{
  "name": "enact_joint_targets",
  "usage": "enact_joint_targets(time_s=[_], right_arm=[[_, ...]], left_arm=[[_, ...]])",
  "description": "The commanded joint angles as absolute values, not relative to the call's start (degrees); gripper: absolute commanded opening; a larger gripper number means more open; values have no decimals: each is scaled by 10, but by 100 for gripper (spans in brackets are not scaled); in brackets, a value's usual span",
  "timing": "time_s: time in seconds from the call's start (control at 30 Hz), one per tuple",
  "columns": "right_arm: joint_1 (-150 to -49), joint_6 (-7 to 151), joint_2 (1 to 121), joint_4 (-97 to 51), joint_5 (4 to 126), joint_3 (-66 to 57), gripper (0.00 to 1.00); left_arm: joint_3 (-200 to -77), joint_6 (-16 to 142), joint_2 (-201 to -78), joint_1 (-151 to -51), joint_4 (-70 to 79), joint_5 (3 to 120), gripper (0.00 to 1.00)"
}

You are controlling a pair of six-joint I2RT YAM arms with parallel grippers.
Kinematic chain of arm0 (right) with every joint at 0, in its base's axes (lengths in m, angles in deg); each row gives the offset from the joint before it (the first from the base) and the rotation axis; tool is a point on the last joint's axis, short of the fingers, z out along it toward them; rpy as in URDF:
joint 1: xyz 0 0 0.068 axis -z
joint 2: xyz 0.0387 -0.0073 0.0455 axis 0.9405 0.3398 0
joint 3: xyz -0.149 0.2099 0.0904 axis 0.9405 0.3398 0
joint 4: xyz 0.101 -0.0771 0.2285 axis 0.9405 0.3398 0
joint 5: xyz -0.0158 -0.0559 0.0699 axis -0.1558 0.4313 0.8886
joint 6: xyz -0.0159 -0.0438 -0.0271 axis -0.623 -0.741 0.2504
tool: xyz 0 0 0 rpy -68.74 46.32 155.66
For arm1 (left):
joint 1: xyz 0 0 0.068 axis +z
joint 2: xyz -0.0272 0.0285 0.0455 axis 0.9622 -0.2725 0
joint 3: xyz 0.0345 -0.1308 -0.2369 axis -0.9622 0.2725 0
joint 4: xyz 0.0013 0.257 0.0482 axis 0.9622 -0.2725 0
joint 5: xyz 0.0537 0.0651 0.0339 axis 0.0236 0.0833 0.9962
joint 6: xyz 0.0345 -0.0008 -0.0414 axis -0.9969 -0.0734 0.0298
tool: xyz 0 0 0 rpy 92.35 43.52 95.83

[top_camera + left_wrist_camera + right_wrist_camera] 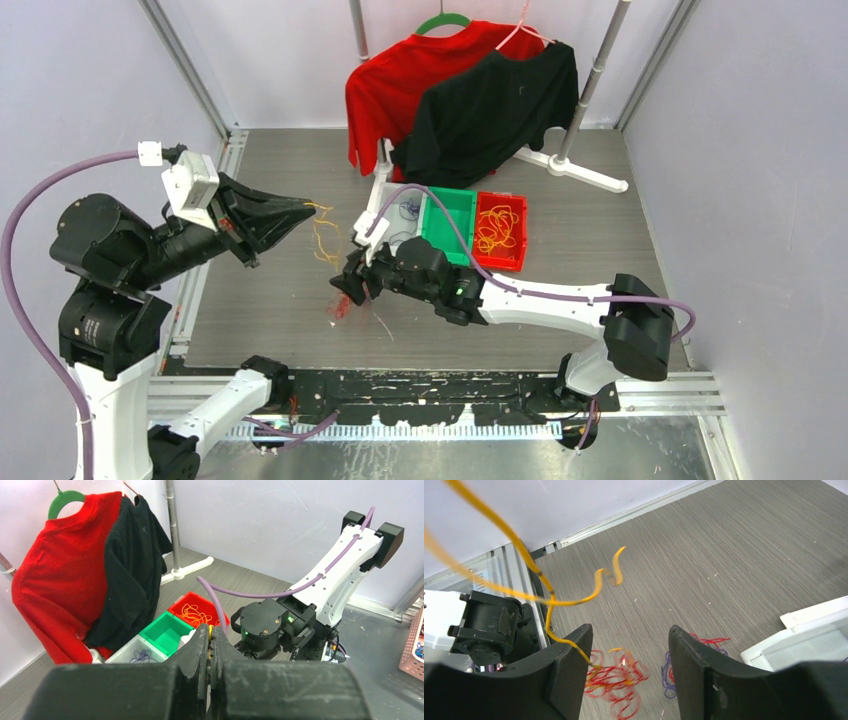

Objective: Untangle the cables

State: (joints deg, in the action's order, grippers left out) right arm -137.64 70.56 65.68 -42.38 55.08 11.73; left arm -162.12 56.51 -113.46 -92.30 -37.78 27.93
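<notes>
Left gripper (308, 209) is up over the 9 o'clock side of the table (580, 250), fingers pressed together on a yellow-orange cable (322, 238). The left wrist view shows a sliver of yellow pinched at the tips. In the overhead view the strand dangles from the tips toward 5 o'clock, kinked and loose, its lower end close to the right gripper (345, 290). Right gripper is well above the table near its centre with its jaws wide apart. In its wrist view the yellow strand comes in from 10 o'clock and runs down past the inner face of the 9 o'clock finger (569, 660) (touching or not, can't tell). The red cables (616, 682) hang in a loose tangle above the table at 6 o'clock in the gap between the fingers. The purple cables (668, 677) lie on the table beyond them at 3 o'clock, partly hidden by the other finger. Three bins stand in a row at about 1 o'clock from the right gripper: white bin (122, 649) with a purple bunch (142, 655), green bin (462, 205), and red bin (502, 262) with a yellow-orange bunch (497, 230). Red shirt (400, 75) and black shirt (490, 110) hang at 12 o'clock.
</notes>
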Motion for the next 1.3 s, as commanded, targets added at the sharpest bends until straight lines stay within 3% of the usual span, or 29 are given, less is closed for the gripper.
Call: enact_joint_targets(time_s=[0.0, 0.73, 1.07, 1.27], right_arm=[[-1371, 725, 642, -464, 541, 135, 61], [-1353, 799, 726, -577, 544, 206, 49], [-1341, 833, 779, -657, 501, 300, 48], [-1340, 839, 791, -676, 474, 325, 53]], left_arm=[[-1642, 593, -1133, -924, -352, 257, 0], [-1706, 688, -1169, -924, -307, 245, 0], [-1788, 599, -1193, -923, -292, 355, 0], [-1837, 542, -1220, -923, -292, 419, 0]])
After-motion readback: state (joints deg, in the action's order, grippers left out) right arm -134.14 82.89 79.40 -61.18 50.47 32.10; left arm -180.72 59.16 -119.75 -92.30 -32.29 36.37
